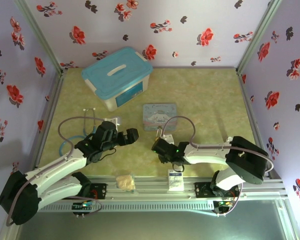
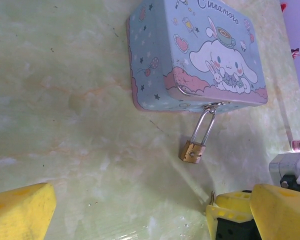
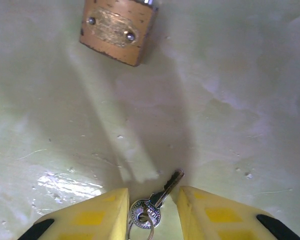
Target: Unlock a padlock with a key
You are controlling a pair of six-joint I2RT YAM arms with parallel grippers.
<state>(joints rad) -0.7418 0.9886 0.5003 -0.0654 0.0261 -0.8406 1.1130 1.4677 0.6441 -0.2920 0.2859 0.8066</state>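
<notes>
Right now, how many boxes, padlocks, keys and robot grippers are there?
Boxes: 2, the blue-lidded tub and the cartoon tin
Padlocks: 1, the padlock hooked on the tin's clasp
Keys: 1, the key in the right gripper
Grippers: 2, counting the left gripper
Total: 6

Up top, a small brass-gold padlock (image 3: 117,31) lies on the pale green marbled table (image 3: 230,100). A thin silver metal key (image 3: 166,191) on its ring sits between the right gripper's (image 3: 153,200) 2 yellow fingers (image 3: 90,217).
</notes>
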